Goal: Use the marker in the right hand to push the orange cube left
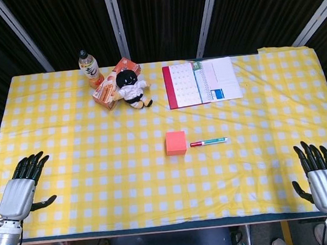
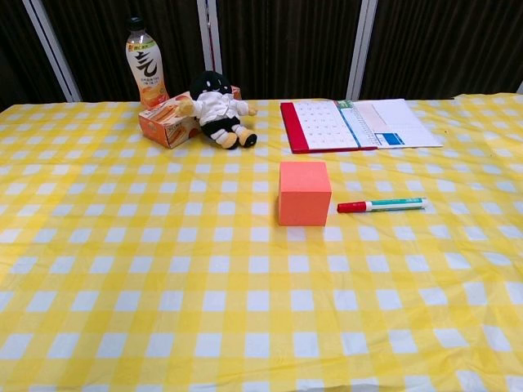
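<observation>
While both hands wait at the near edge, I read this as the very start: nothing is picked up yet. Largest first, the yellow checked tablecloth [image 1: 86, 166] covers the whole table. At about one o'clock from centre lies an open calendar notebook [image 1: 201, 81] with a red cover edge; its print is too small for me to read. At eleven o'clock sit a plush doll [image 1: 132, 89], an orange snack box [image 1: 108, 87] and a drink bottle [image 1: 88, 66], whose label shows characters I cannot make out. My left hand [image 1: 23, 187] rests at eight o'clock and my right hand [image 1: 320, 177] at four o'clock, each empty with fingers spread. The orange cube [image 1: 176, 143] stands near centre. The marker [image 1: 209, 142] lies just beside it at three o'clock, red cap toward the cube, a small gap between them. Next, I judge, the right hand must travel to the marker and pinch it by the teal barrel, before any push leftward.
</observation>
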